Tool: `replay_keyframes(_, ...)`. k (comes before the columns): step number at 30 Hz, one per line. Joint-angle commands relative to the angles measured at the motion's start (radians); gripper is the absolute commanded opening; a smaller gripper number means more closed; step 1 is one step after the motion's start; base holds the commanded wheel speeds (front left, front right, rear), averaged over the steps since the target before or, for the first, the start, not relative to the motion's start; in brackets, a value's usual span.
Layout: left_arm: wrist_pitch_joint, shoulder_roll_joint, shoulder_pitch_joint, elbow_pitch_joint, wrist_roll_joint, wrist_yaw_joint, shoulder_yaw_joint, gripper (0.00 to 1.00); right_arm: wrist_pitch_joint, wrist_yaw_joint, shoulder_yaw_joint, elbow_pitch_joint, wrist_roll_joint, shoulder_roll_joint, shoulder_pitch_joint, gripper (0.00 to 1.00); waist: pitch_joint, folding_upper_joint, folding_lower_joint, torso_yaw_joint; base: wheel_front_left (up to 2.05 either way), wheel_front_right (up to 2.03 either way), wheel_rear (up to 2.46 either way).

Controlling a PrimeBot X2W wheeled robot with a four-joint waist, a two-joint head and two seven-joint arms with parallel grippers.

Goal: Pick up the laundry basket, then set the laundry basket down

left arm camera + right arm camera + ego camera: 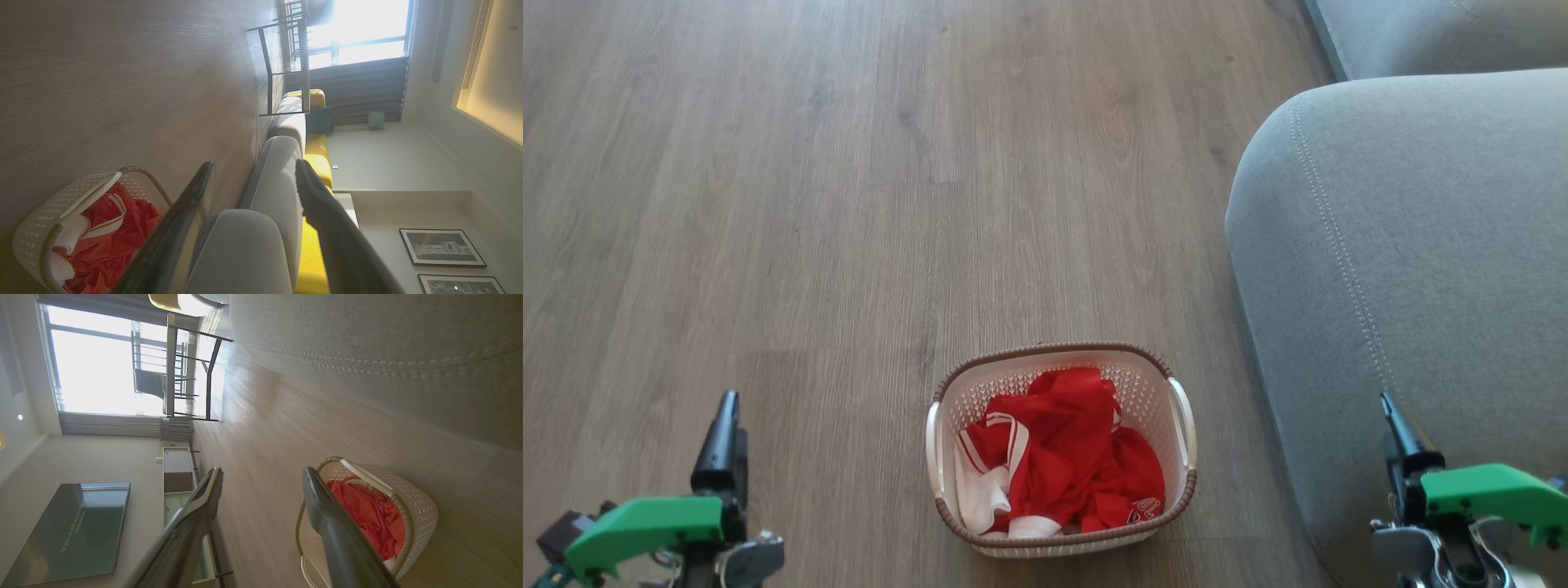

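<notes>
Basket (pixel 1054 349) upright on the floor (pixel 849 204), mouth up, handles (pixel 1183 420) left and right; long axis unclear. Left fingers (pixel 719 445) and right fingers (pixel 1398 433) spread, empty.

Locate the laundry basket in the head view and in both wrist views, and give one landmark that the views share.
Head view: the laundry basket sits at bottom centre, just left of the grey sofa.
Left wrist view: lower left corner, seen sideways.
Right wrist view: lower right of centre, also seen sideways.
Shared landmark: the grey sofa beside the basket, which appears in all three views.
</notes>
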Motion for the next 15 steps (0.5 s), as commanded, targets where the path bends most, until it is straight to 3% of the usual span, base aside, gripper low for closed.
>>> replay_keyframes(1, -0.012, 0.008, -0.061, -0.05, 0.032, -0.002, 0.029, 1.0, -0.014, 0.002, 0.008, -0.049, -0.038, -0.007, -0.068, 1.0, 0.0, -0.0001, 0.0, -0.001, 0.0, 0.0, 0.0)
replay_keyframes(10, -0.035, 0.009, -0.077, -0.109, 0.154, 0.0, 0.04, 1.0, -0.037, 0.003, 0.01, -0.107, -0.163, -0.008, -0.094, 1.0, 0.005, -0.0001, 0.0, -0.002, 0.0, 0.0, 0.0)
replay_keyframes(15, -0.05, 0.009, -0.089, -0.162, 0.244, 0.026, 0.028, 1.0, -0.052, 0.003, 0.019, -0.133, -0.239, -0.008, -0.108, 1.0, 0.007, -0.0001, 0.0, -0.001, 0.0, 0.0, 0.0)
